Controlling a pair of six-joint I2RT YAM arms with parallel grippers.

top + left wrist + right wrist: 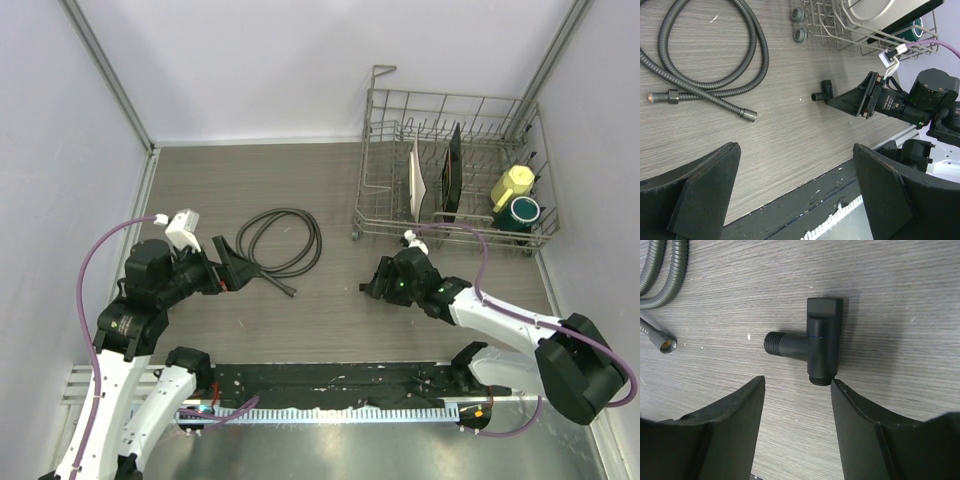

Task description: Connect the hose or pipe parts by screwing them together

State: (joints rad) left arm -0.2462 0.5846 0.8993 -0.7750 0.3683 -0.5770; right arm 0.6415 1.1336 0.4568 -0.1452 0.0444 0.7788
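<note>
On the table [330, 320], left of centre: coiled hose [319, 240], end connector [749, 114] lying loose. Near it, left gripper [795, 147], spread wide, empty. Further right, right gripper [797, 382], half parted, gripping nothing, poised just short of the T fitting [815, 340] lying flat. Pick-up stage, probably. Next: straddle the fitting's body, clamp, keep the threaded stub exposed.

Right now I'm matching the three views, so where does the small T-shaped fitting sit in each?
Top external: T-shaped fitting, tiny, just left of the right gripper.
Left wrist: fitting upper centre, ahead of that gripper's tips.
Right wrist: fitting centre, just beyond the open fingers.
Shared landmark: the hose end, left of the fitting in all three.
</note>
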